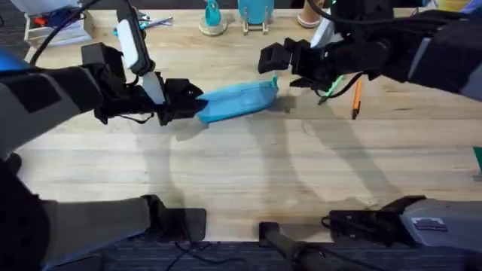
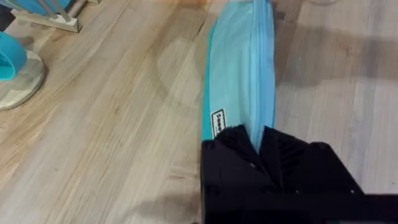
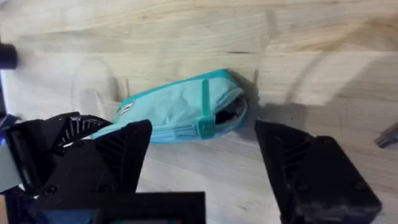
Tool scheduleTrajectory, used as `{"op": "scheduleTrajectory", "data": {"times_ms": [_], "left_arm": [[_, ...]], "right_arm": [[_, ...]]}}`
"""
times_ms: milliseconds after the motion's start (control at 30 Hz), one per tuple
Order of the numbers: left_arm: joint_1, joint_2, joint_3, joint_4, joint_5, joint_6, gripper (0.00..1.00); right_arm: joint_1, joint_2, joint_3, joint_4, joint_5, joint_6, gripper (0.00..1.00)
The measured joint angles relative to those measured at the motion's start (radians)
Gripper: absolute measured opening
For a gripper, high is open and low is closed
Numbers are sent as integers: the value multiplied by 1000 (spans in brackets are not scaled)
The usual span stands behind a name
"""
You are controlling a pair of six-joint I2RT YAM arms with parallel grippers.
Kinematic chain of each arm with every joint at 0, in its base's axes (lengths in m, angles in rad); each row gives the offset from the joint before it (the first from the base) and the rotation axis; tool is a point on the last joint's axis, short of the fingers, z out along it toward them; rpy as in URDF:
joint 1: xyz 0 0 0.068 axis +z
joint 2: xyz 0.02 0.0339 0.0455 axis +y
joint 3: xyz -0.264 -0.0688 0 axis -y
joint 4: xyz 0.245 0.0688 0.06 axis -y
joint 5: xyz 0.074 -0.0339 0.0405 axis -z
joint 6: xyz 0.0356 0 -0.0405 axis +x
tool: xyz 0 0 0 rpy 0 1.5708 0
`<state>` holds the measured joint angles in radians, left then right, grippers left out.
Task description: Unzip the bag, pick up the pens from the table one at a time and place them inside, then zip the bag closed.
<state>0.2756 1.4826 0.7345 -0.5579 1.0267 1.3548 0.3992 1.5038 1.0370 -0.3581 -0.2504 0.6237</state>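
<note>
A small white label with dark lettering is sewn to the side of the light blue soft fabric pencil pouch (image 2: 239,74) near its left end; the writing cannot be read. The pouch (image 1: 237,101) is held above the light wooden plank tabletop (image 1: 248,173) at the middle of the far half, its long axis running left to right with the right end tilted slightly away from the robot. Its left end is clamped between the black fingers of the left gripper (image 2: 260,144), which is closed on the fabric. At the right end the zipper is seen parted, a dark gap showing beside the teal pull tab (image 3: 204,127). The right gripper (image 3: 205,162) is held just beside that end with its fingers spread wide and nothing between them. A thin orange pen (image 1: 356,99) and a thin light green pen (image 1: 332,86) are lying on the tabletop to the right of the pouch, partly under the right arm, both angled roughly front to back.
</note>
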Motion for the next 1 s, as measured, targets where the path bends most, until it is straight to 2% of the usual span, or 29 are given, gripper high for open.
{"op": "scheduleTrajectory", "data": {"times_ms": [600,1000], "left_arm": [[0,0,0,0,0,0,42],[0,0,0,0,0,0,42]], "right_arm": [[10,41,0,46,0,40,983],[10,67,0,72,0,43,913]]}}
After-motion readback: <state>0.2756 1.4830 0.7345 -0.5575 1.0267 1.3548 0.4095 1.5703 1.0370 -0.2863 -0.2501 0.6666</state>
